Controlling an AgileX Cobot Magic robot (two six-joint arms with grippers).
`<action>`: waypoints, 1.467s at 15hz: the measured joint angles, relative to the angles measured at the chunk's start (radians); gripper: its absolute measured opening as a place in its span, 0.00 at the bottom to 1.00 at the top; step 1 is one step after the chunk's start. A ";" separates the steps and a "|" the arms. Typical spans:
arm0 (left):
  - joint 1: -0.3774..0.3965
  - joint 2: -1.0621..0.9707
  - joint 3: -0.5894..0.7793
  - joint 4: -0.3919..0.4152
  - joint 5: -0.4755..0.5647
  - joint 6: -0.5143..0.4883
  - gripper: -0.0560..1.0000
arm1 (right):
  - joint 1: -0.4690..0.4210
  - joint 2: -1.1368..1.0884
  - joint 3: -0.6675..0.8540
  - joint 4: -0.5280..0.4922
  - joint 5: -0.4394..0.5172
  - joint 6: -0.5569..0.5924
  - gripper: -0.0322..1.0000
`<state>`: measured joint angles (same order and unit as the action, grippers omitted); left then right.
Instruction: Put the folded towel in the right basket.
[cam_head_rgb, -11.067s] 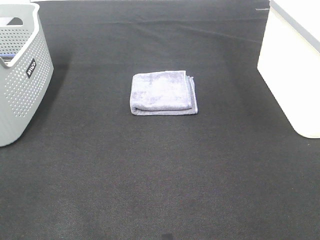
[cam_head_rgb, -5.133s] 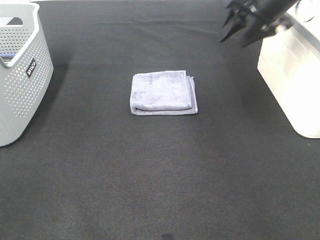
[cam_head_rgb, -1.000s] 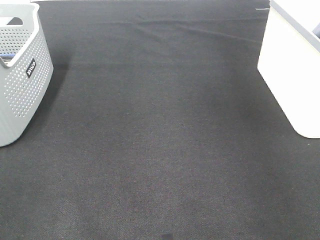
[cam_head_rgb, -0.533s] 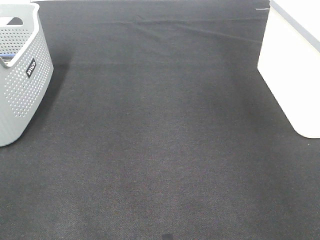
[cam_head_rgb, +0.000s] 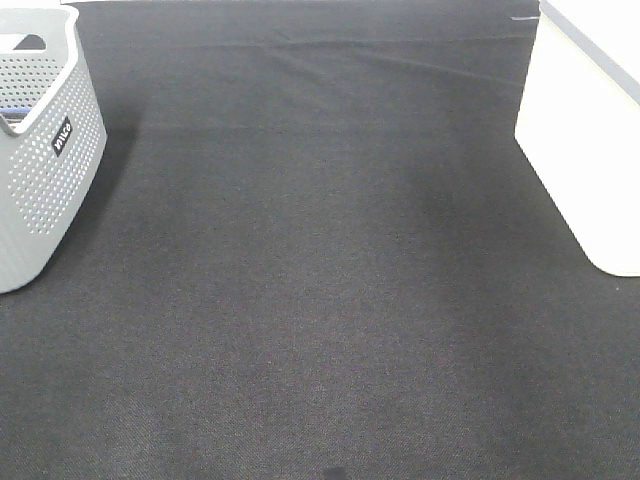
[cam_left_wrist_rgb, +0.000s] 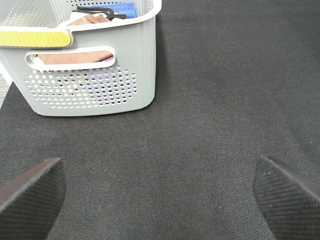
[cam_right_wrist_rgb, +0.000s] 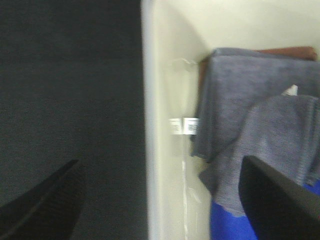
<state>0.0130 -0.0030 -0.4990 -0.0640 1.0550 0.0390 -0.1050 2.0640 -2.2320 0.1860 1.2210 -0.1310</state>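
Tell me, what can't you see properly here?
- High view: the edge cuts off the right basket, hiding its inside.
- Right wrist view: blurred; two grey cloths lie inside; which is the towel, I cannot tell.
- High view: the left basket hides most contents behind its wall.
- Wrist views: only fingertips of the left pincer and right pincer show.

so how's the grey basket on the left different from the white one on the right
The grey basket has walls dotted with holes and a handle slot; the white basket has plain solid walls. In the wrist views the grey basket holds brown cloth, the white basket grey-purple towels. Both stand on the black mat with fabric inside.
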 joint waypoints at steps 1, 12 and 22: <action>0.000 0.000 0.000 0.000 0.000 0.000 0.97 | 0.036 -0.023 0.000 -0.011 0.000 0.012 0.79; 0.000 0.000 0.000 0.000 0.000 0.000 0.97 | 0.081 -0.653 0.814 -0.069 -0.002 0.045 0.79; 0.000 0.000 0.000 0.000 0.000 0.000 0.97 | 0.081 -1.471 1.669 -0.072 -0.008 0.046 0.79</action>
<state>0.0130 -0.0030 -0.4990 -0.0640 1.0550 0.0390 -0.0240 0.5930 -0.5630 0.1140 1.2130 -0.0850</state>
